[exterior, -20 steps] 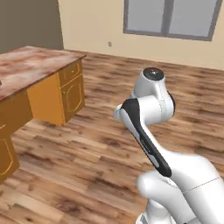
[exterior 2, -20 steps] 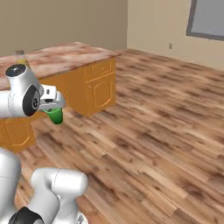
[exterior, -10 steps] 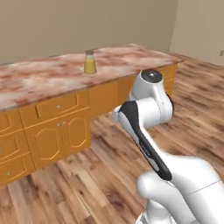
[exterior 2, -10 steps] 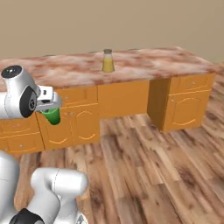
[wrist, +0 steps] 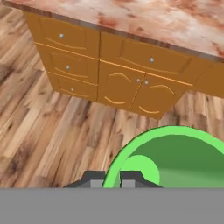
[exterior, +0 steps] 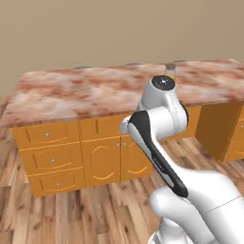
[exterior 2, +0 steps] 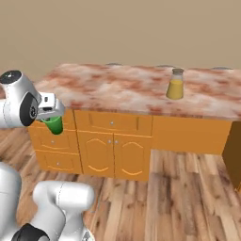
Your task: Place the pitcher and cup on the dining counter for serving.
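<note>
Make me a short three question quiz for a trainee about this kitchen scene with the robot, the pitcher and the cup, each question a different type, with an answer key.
1. True or false: the pitcher stands upright on the dining counter.
2. Multiple choice: what is the gripper shut on? A) a drawer handle B) the cup C) nothing
3. Fill in: in the right base view, the cup hangs in front of the counter's orange ____, below the stone top.

Key: 1 true. 2 B, the green cup's rim sits between the fingertips in the hand view. 3 drawers.
</note>
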